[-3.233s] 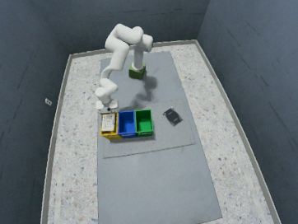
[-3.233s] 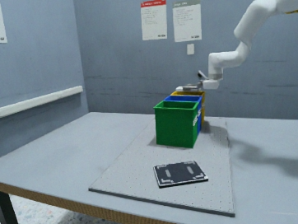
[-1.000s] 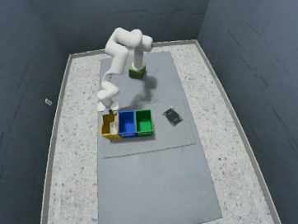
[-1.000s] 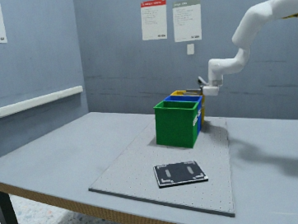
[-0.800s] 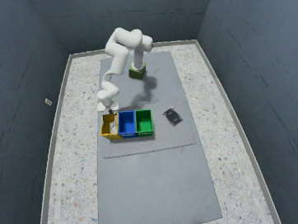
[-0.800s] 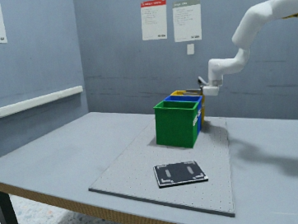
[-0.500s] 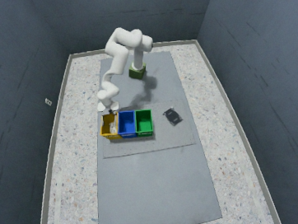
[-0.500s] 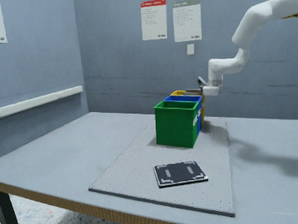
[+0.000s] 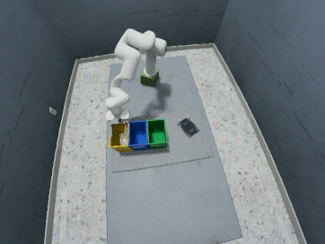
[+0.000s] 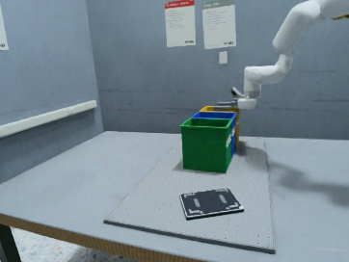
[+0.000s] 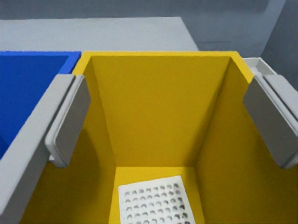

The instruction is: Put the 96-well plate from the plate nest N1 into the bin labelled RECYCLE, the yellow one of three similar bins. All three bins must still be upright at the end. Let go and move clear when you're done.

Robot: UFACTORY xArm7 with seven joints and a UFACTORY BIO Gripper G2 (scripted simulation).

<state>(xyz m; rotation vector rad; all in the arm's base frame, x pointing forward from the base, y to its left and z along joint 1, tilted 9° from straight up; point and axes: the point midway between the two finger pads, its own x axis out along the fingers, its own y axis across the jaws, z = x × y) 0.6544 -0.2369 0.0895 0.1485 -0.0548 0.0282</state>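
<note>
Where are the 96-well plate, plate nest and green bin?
96-well plate (image 9: 123, 140) (image 11: 154, 202): top and wrist, its upper face.
Plate nest (image 9: 188, 127) (image 10: 210, 202): top and exterior, dark face.
Green bin (image 9: 157, 146) (image 10: 204, 150): top and exterior, outer wall.

The white 96-well plate (image 9: 123, 139) (image 11: 154, 202), earlier level with the gripper (image 9: 119, 129) (image 10: 224, 104) (image 11: 172, 120) over the yellow bin's (image 9: 111, 139) (image 10: 237, 132) (image 11: 160, 110) mouth, has dropped away below it and now lies inside, on the bin's floor.
</note>
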